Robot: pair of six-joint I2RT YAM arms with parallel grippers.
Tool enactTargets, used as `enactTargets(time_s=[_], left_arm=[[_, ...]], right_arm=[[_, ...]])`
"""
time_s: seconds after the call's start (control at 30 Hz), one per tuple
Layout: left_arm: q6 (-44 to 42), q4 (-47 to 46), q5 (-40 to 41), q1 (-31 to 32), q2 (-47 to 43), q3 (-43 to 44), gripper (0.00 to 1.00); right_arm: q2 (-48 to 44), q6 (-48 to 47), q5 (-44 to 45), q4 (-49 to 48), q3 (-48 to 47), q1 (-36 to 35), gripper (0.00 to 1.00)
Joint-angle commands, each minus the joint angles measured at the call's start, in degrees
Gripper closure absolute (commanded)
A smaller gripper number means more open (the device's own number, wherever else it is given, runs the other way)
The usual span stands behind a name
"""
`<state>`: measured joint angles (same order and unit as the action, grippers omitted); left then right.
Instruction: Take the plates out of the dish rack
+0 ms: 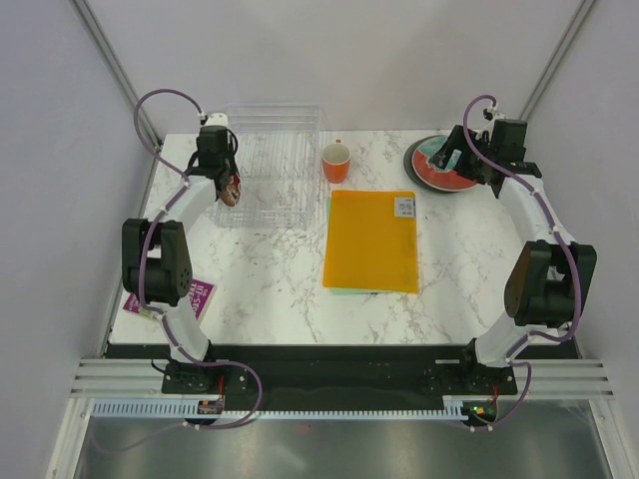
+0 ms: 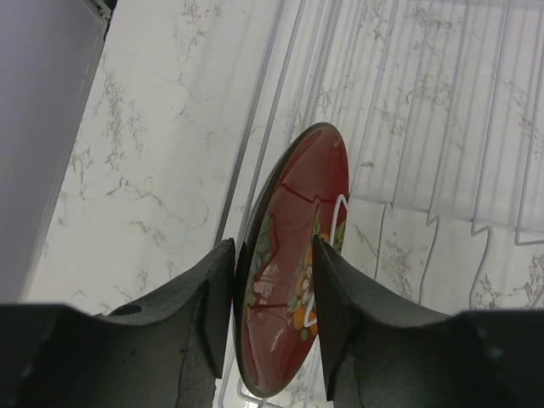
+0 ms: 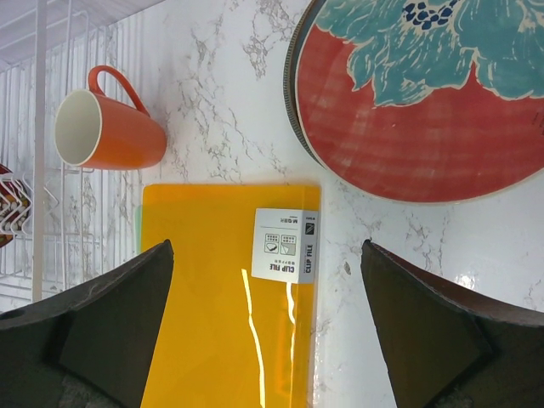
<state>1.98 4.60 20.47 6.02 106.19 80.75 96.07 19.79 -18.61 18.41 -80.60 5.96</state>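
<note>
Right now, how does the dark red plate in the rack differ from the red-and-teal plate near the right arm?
The dark red plate stands on edge in the dish rack; the red-and-teal plate lies flat atop another plate. The dark red plate is straddled by the left gripper; the red-and-teal plate is untouched. Both are round and patterned.

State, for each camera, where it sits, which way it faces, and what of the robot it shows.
Top external: above and behind the bases, looking down on the table; both whole arms show.
Left wrist: on the left arm, facing down at the dish rack; left gripper straddles the dark red plate.
Right wrist: on the right arm, facing down over the yellow folder, orange cup and red-and-teal plate; open right gripper shows.
Shared: top external also shows all five of those things.
</note>
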Motion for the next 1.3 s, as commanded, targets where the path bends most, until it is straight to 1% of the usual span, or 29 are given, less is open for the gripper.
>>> enactTargets(time_s=[0.0,0.3,0.47,0.5,0.53,0.6,0.63,0.7,0.73,0.8,1.07,1.27], left_arm=[[2.33,0.41,-0.52,-0.31,1.12,2.13,0.53],[2.15,1.46,0.71,-0.31,2.61,2.75,0.55],[1.8,2.07,1.33,-0.31,4.11,3.01,0.64],[1.98,1.99,1.68,-0.31,4.2,2.92,0.64],[2.06,1.99,1.85,-0.31,3.94,2.66,0.68],[1.98,1.64,1.77,-0.31,3.76,2.13,0.69],[1.89,1.64,1.59,-0.31,3.93,2.3,0.79],[1.63,2.07,1.42,-0.31,4.28,2.74,0.85],[1.54,2.25,1.42,-0.31,4.37,3.01,0.91],[1.63,2.69,1.24,-0.31,4.64,3.19,0.98],[0.84,2.69,2.64,-0.05,2.01,3.1,0.98],[-1.89,2.26,7.56,1.27,-2.03,4.15,0.98]], right_arm=[[-1.59,-0.81,-0.81,-1.63,0.53,0.11,0.02],[-2.2,-0.98,-1.51,-1.63,0.79,0.11,0.02],[-2.12,-0.81,-1.78,-1.63,1.14,0.2,0.02],[-2.03,-0.81,-1.95,-1.63,1.14,0.11,0.02],[-1.86,-0.89,-2.22,-1.63,1.06,0.11,0.02],[-1.77,-0.81,-2.22,-1.54,1.06,0.11,0.02],[-1.68,-0.89,-2.22,-1.71,1.06,0.2,0.02],[-1.68,-0.81,-2.39,-1.63,1.06,0.11,0.02],[-1.59,-0.72,-2.39,-1.63,1.14,0.11,0.02],[-1.68,-0.72,-2.48,-1.54,1.23,0.2,0.02],[-2.73,-0.54,-3.1,-1.54,2.02,0.02,0.02],[-4.4,-0.19,-3.45,-1.54,3.34,0.11,0.02]])
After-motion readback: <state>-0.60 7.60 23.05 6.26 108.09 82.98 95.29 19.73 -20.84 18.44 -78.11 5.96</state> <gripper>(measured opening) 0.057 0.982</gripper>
